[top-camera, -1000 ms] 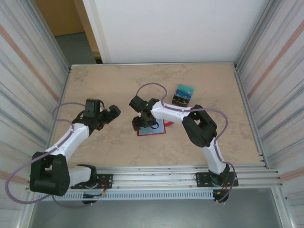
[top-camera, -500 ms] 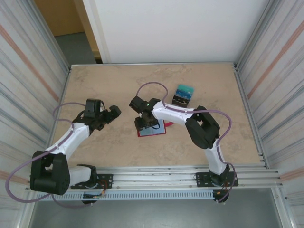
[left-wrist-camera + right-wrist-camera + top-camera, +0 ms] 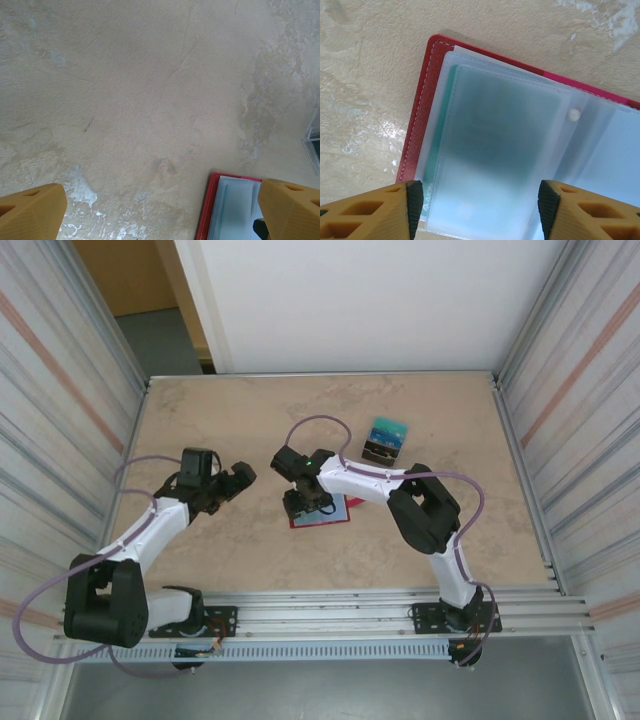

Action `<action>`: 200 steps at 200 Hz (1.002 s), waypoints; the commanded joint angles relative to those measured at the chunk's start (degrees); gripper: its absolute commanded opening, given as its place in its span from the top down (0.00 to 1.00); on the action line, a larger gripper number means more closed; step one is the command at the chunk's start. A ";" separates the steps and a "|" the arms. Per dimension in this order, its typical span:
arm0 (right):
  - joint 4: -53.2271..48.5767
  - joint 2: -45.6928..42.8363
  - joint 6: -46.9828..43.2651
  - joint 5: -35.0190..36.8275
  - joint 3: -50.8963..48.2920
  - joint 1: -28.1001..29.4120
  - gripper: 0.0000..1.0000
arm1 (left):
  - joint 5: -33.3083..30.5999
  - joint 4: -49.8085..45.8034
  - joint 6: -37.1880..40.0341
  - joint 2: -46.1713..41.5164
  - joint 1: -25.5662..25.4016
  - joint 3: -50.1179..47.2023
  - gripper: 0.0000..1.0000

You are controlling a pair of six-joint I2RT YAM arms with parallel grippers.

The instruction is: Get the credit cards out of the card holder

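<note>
Holder (image 3: pixel 327 513) lies open and flat on the surface (image 3: pixel 220 420), pockets up. Right fingers (image 3: pixel 370 210) sit apart just over it, one on each side of the near clear pocket (image 3: pixel 555 125). A teal card (image 3: pixel 495 150) shows through that pocket, between the tips. Can't tell if the tips touch the plastic; nothing gripped. Left fingers (image 3: pixel 30 210) wide, empty, over bare surface just left of holder, its red corner beside one tip. Clear plastic box sits apart, beyond the holder to its right.
</note>
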 commanded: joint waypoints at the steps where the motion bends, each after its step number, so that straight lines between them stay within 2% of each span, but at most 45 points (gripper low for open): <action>1: -1.90 1.89 0.29 1.35 -0.42 0.33 0.34 | 0.57 0.62 -0.06 0.06 0.38 0.96 0.01; 47: -1.91 3.61 0.16 0.25 0.02 0.36 0.33 | 0.69 0.79 -0.13 0.19 0.38 0.91 0.01; 78: -2.32 3.24 0.36 1.51 -0.12 0.23 0.48 | 0.86 0.82 -0.06 0.14 0.38 0.98 0.01; 90: -2.53 2.65 0.74 2.32 -0.22 0.07 0.49 | 0.93 0.77 -0.11 0.07 0.38 1.04 0.01; 107: -3.09 1.54 1.14 4.31 -0.27 -0.20 0.49 | 1.03 0.93 -0.12 0.07 0.38 1.13 0.01; 142: -4.67 -0.64 1.71 8.82 -0.14 -0.38 0.39 | 1.21 0.80 -0.10 -0.47 0.34 1.25 0.01; 173: -5.40 -1.55 1.84 11.12 -0.30 -0.56 0.38 | 1.21 0.71 -0.13 -0.73 0.29 1.32 0.01; 200: -5.58 -2.28 2.05 12.10 -0.65 -0.64 0.41 | 1.14 0.64 -0.13 -0.81 0.23 1.37 0.01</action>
